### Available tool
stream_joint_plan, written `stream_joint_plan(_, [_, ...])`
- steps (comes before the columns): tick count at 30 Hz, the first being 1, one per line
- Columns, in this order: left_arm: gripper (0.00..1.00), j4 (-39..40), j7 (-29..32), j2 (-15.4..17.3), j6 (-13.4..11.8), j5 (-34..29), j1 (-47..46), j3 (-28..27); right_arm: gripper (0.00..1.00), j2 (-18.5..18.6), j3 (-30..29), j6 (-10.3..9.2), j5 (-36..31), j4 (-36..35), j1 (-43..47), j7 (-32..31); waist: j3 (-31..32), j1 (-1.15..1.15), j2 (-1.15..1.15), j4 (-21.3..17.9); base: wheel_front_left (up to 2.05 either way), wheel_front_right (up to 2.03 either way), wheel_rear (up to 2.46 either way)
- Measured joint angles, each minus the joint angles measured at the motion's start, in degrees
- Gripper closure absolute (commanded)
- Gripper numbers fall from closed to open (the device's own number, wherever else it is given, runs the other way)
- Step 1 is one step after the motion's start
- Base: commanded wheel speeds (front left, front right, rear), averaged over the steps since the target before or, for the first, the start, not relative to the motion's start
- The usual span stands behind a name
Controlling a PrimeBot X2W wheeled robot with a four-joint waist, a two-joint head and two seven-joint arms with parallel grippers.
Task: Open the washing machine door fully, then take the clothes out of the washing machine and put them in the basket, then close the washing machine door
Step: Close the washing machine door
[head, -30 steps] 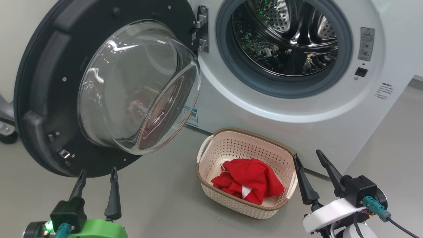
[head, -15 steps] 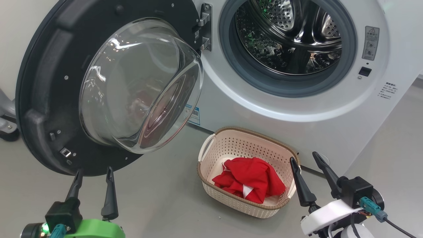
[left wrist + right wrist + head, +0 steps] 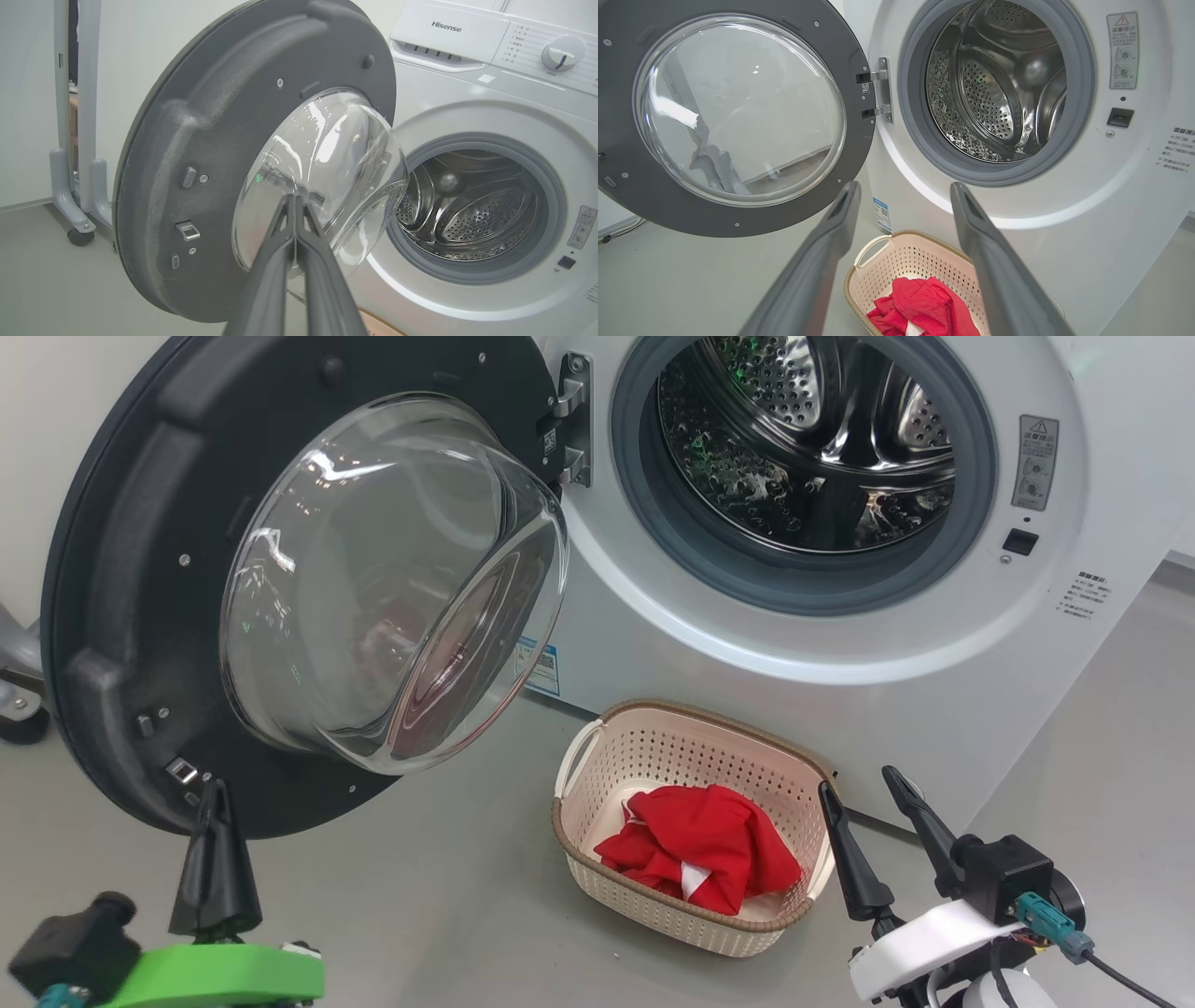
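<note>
The left gripper (image 3: 217,791), two long dark fingers on a green mount, is clenched: its fingers press flat together with nothing between them. In the head view its tip lies over the lower edge of the large round washing machine door with a wide black rim (image 3: 121,569); whether it touches the rim cannot be told. In the left wrist view the joined fingers point at the door's bulging clear glass bowl (image 3: 336,154).

The right gripper (image 3: 859,782), dark-fingered on a white mount, is released, its jaws spread wide and holding nothing. It hovers just beside the right end of the cream perforated plastic basket with a brown woven-look rim (image 3: 558,826).

The bright red fabric clothes with white parts (image 3: 709,845) lie bunched inside the basket, which stands on the grey floor (image 3: 420,896) just in front of the big white front-loading washing machine (image 3: 840,709). The door is swung wide open to the left on its hinge. Behind the grey rubber ring (image 3: 635,495), the perforated steel drum (image 3: 803,439) shows bare metal.
</note>
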State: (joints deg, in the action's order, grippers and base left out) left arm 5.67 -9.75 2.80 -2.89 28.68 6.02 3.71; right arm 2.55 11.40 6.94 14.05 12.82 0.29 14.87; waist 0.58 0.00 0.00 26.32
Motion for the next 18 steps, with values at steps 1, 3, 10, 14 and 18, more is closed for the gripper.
stream_joint_plan(1, [1.00, 0.6, -0.2, -0.1, 0.6, 3.1, -0.1, -0.5, 0.00, 0.0, 0.0, 0.00, 0.0, 0.0, 0.0, 0.0, 0.1, 0.00, 0.00, 0.0, 0.00, 0.00, 0.00])
stream_joint_plan(3, [1.00, 2.1, -0.9, -0.2, 1.8, 8.8, -0.3, -1.6, 0.00, 0.0, 0.0, 0.00, 0.0, 0.0, 0.0, 0.0, 0.1, 0.00, 0.00, 0.0, 0.00, 0.00, 0.00])
stream_joint_plan(10, [1.00, 6.8, -1.5, -0.2, 4.7, 31.8, -3.9, -5.3, 0.00, 0.0, 0.0, 0.00, 0.0, -0.1, 0.0, 0.0, -0.2, 0.00, 0.00, 0.1, 0.00, 0.00, 0.00])
stream_joint_plan(14, [1.00, 9.1, -1.7, -0.4, 6.3, 36.2, -6.9, -9.5, 0.00, 0.0, 0.1, 0.00, 0.0, -0.3, 0.0, 0.0, -0.7, 0.00, 0.00, 0.1, 0.00, 0.00, 0.00])
stream_joint_plan(18, [1.00, 9.7, -0.5, -0.3, 6.4, 38.1, -9.7, -13.6, 0.00, 0.0, 0.2, 0.00, -0.1, -0.6, -0.1, 0.0, -1.5, 0.00, 0.00, -0.1, 0.00, 0.00, 0.00])
